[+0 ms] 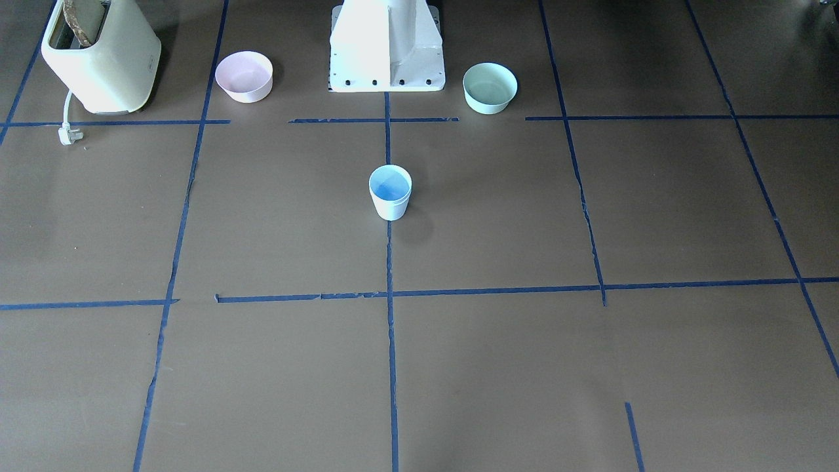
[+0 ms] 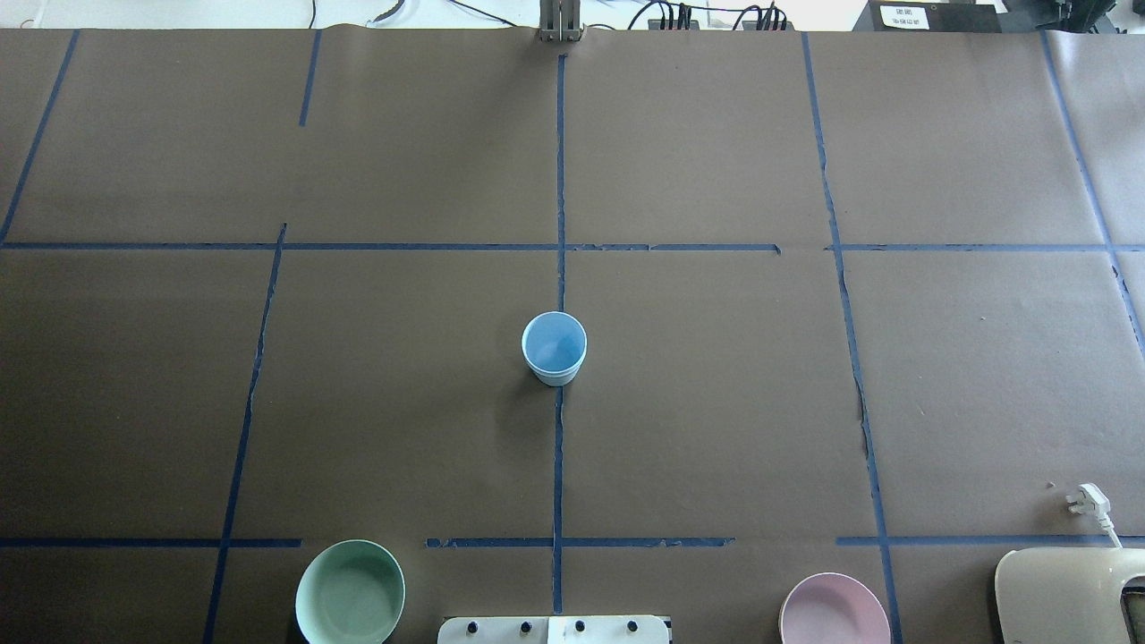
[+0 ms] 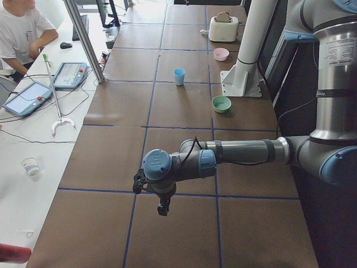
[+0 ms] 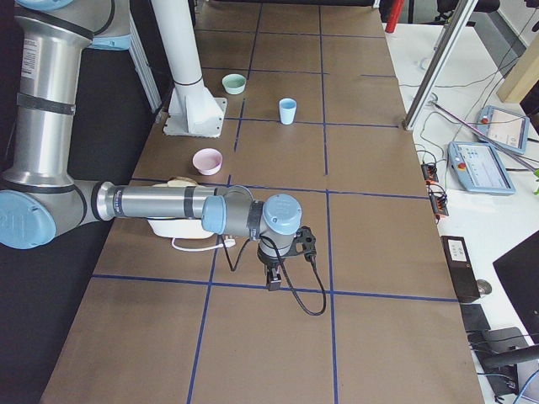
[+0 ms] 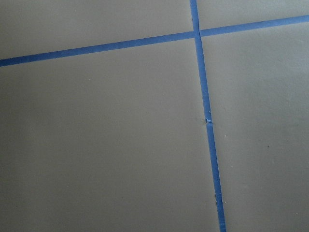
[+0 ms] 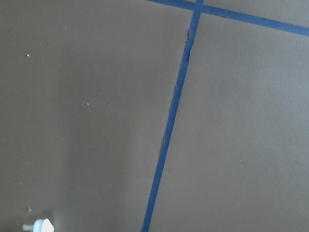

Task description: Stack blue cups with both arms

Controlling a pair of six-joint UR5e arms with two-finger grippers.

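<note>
One pale blue cup stands upright on the centre tape line in the middle of the table; it also shows in the overhead view, the exterior left view and the exterior right view. No second separate blue cup is in view. My left gripper hangs near the table's left end, far from the cup, and I cannot tell if it is open or shut. My right gripper hangs near the table's right end, and I cannot tell its state either. Both wrist views show brown paper and blue tape, and the right one also a small white object.
A pink bowl and a mint-green bowl flank the white pedestal. A cream toaster with its plug stands at the robot's right. An operator sits beyond the far table edge.
</note>
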